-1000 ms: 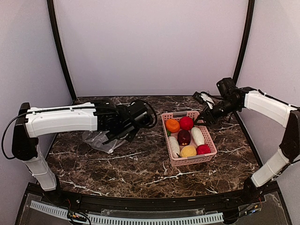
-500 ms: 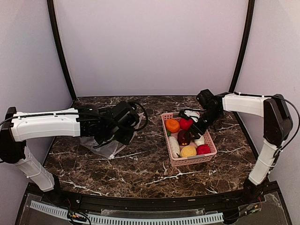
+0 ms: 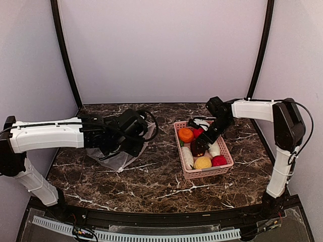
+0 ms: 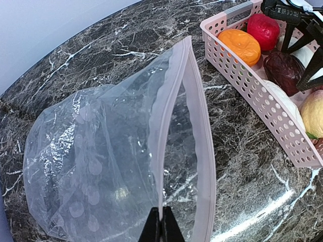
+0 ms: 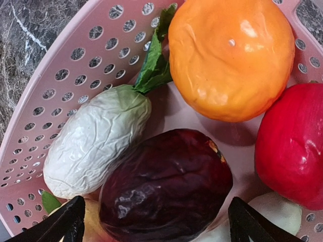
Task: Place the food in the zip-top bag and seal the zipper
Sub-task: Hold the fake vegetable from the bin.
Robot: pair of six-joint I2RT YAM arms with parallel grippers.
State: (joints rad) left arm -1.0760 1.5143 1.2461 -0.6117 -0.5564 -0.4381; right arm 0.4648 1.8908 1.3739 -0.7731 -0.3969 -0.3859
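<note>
Right gripper (image 5: 154,219) straddles maroon fruit (image 5: 164,181) (other food just beside).

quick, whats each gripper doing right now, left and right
Left gripper: shut, pinching the zip-top bag at its mouth edge.
Right gripper: open, jaws straddling the dark maroon ball in the pink basket.

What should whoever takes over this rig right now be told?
Left claw: shut on the mouth edge of the bag, holding it open left of the basket.
Right claw: open, jaws either side of the maroon ball in the basket.
Done: nothing; bag empty, all food in the basket.
Left: bag the food, close the zipper.
</note>
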